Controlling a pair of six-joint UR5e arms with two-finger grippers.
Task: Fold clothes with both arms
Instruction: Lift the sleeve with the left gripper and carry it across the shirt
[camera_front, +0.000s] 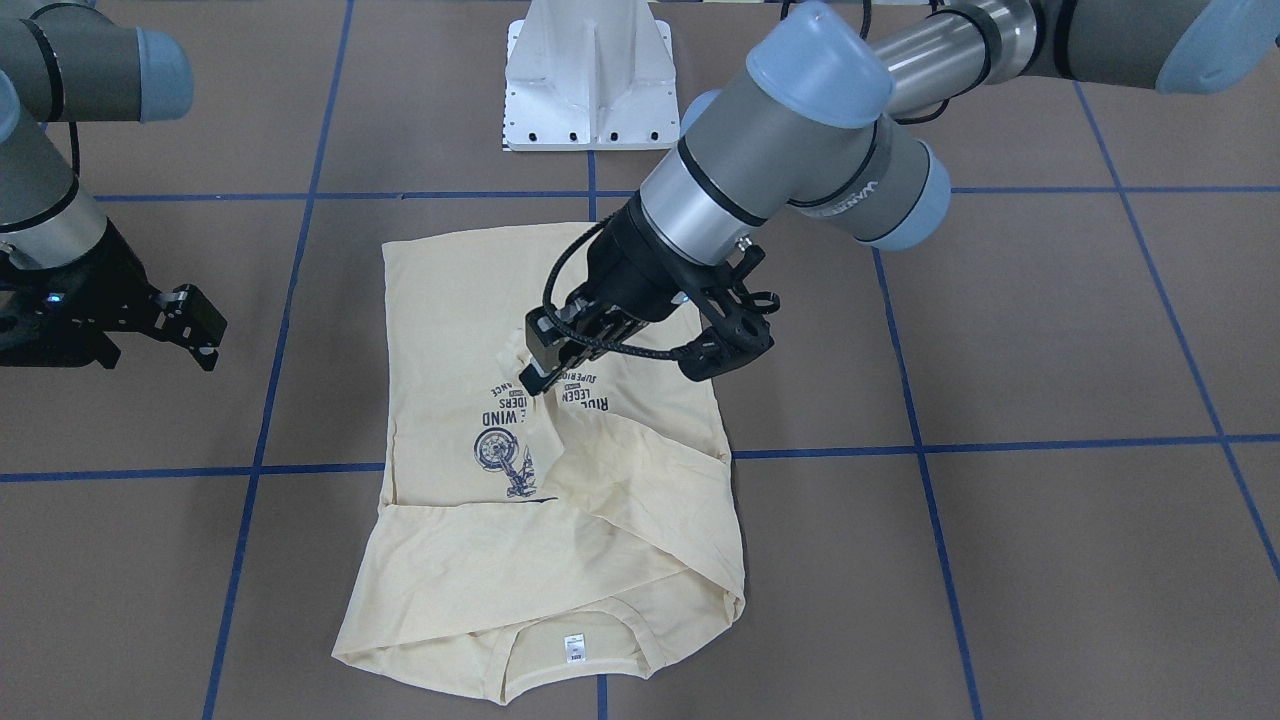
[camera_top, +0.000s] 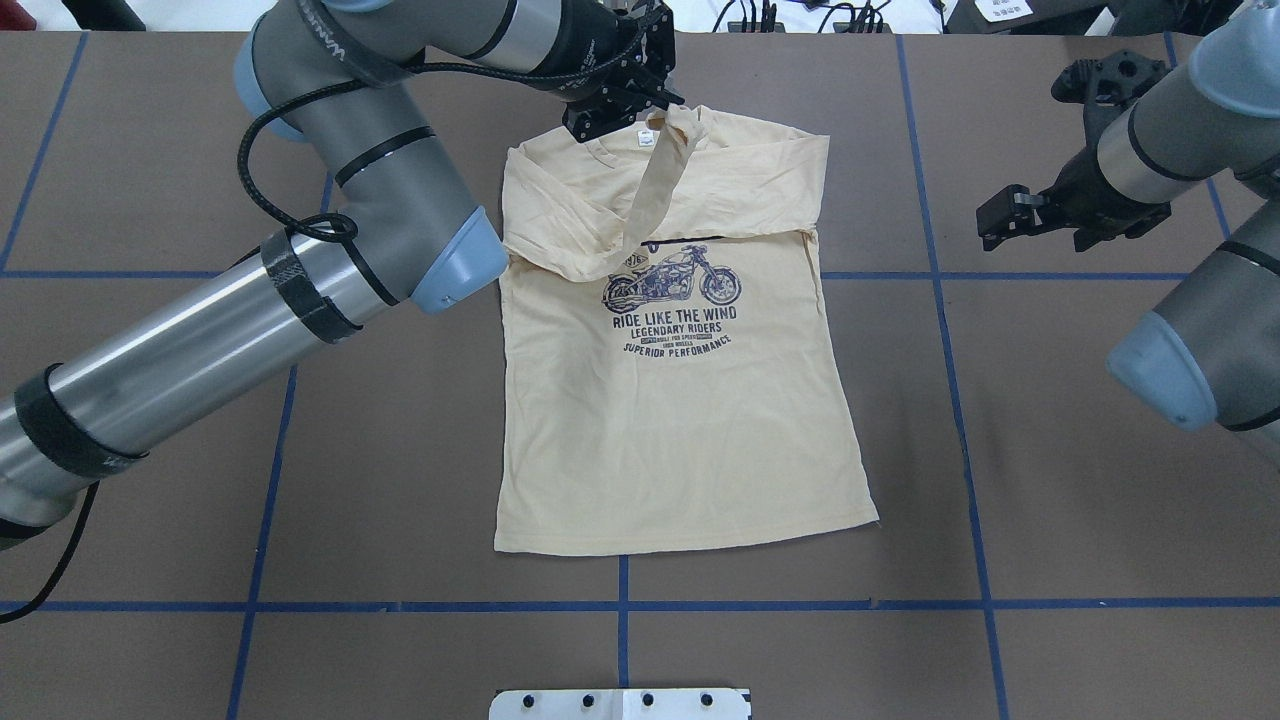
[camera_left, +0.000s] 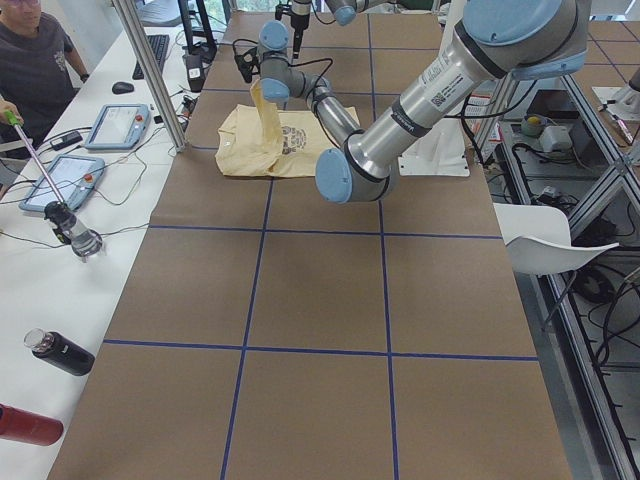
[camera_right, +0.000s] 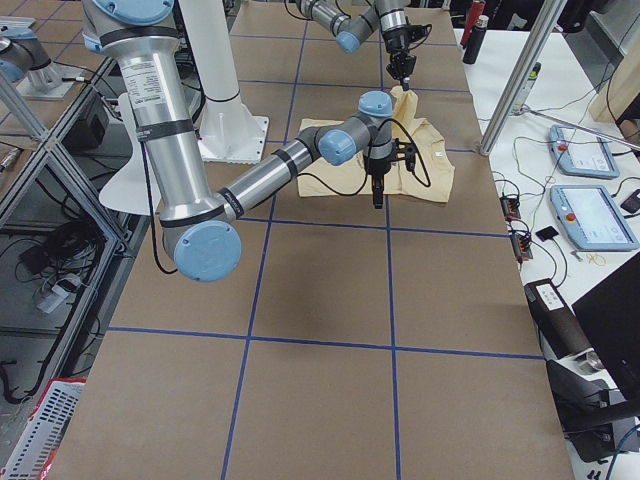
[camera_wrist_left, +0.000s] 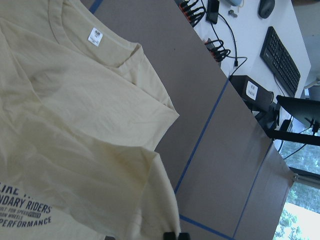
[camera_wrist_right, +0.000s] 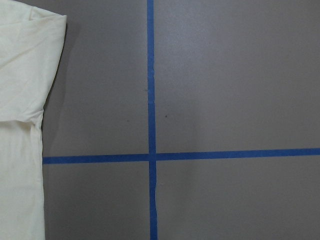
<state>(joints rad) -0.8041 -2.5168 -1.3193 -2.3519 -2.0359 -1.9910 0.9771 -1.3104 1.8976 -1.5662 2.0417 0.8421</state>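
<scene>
The cream-yellow T-shirt (camera_top: 680, 430) lies flat on the brown table, print up, with its collar and neck label (camera_front: 574, 647) at the far side from the robot. My left gripper (camera_top: 655, 118) is above the collar, shut on the end of one short sleeve (camera_top: 650, 190), which hangs as a strip over the print. In the left wrist view the fingertips (camera_wrist_left: 175, 236) are together on that sleeve's cloth. My right gripper (camera_top: 995, 222) is open and empty, held off the shirt's right side. The right wrist view shows only the shirt's edge (camera_wrist_right: 20, 75).
The white pedestal base (camera_front: 588, 80) stands at the robot's side of the table. Blue tape lines (camera_top: 940, 300) grid the brown surface. Beyond the far edge is a white desk with tablets (camera_left: 120, 125), cables and a metal post (camera_left: 150, 70).
</scene>
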